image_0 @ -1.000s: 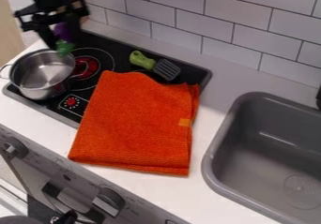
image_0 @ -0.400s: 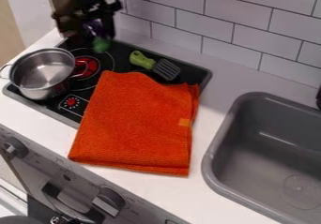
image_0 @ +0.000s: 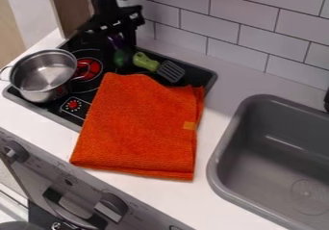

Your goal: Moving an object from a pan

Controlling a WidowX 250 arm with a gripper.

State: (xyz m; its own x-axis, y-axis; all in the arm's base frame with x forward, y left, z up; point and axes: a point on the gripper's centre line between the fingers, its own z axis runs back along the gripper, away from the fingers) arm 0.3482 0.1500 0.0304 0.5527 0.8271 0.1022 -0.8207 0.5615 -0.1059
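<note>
Away from the pan we had moved the jaws, which pinched the purple-and-green toy. We held it green end down over the back of the stove, near the spatula. Our orange towel lay partly on the stove, partly on the table, near the sink.
</note>
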